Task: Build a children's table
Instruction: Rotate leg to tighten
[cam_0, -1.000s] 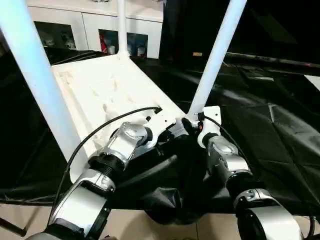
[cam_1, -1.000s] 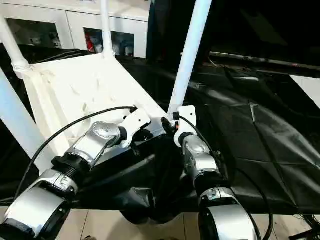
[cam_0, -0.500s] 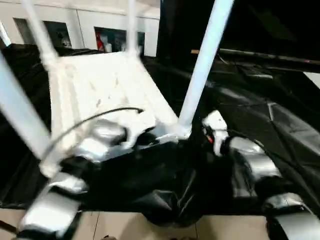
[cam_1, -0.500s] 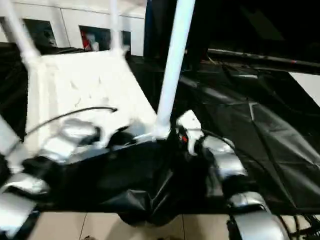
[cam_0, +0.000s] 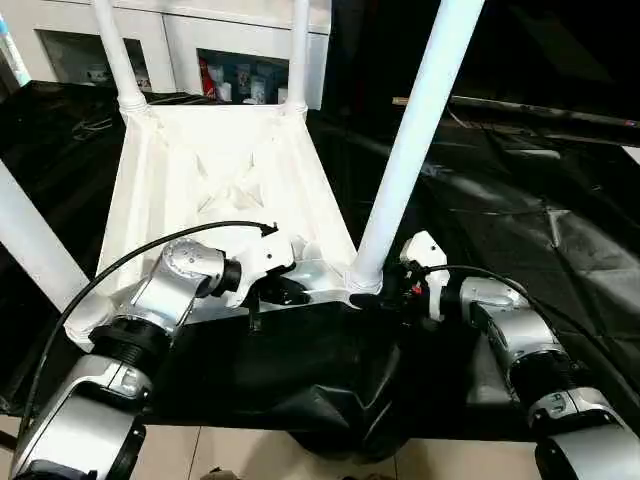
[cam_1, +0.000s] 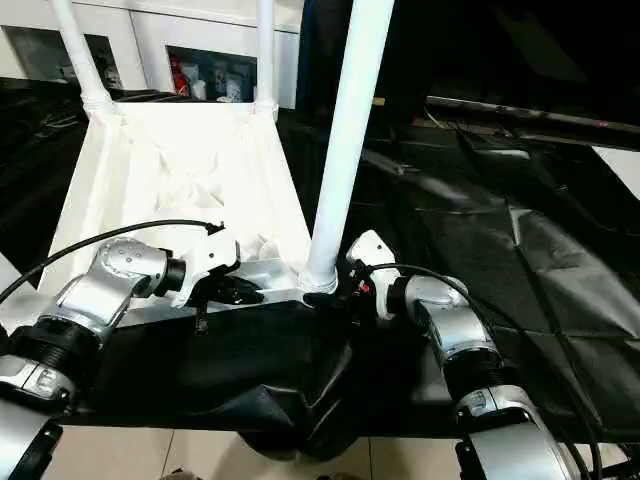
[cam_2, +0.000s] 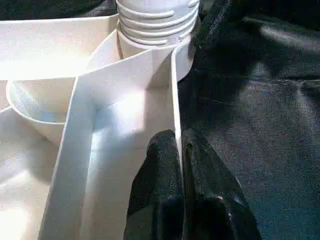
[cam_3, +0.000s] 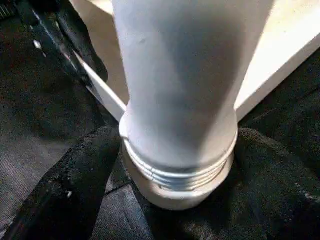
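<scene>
The children's table lies upside down: a white tabletop (cam_0: 220, 180) with its ribbed underside up and four white legs standing in its corner sockets. The near right leg (cam_0: 420, 130) rises from its socket (cam_0: 365, 280). My right gripper (cam_0: 388, 292) is open, with one black finger (cam_3: 85, 175) on each side of that leg's threaded base (cam_3: 180, 170). My left gripper (cam_0: 285, 292) is at the tabletop's near edge. Its fingers (cam_2: 165, 165) are shut on the thin rim wall (cam_2: 174, 90), just beside the same socket.
The work table is draped in black cloth (cam_0: 520, 200), which bunches and hangs over the near edge (cam_0: 330, 400). White cabinets (cam_0: 240, 60) stand at the back. The near left leg (cam_0: 30, 240) and the two far legs (cam_0: 115, 50) rise around my left arm.
The children's table has turned, so the tabletop now looks squarer on. My right gripper has opened a little wider around the leg's base. The left gripper stays clamped on the rim.
</scene>
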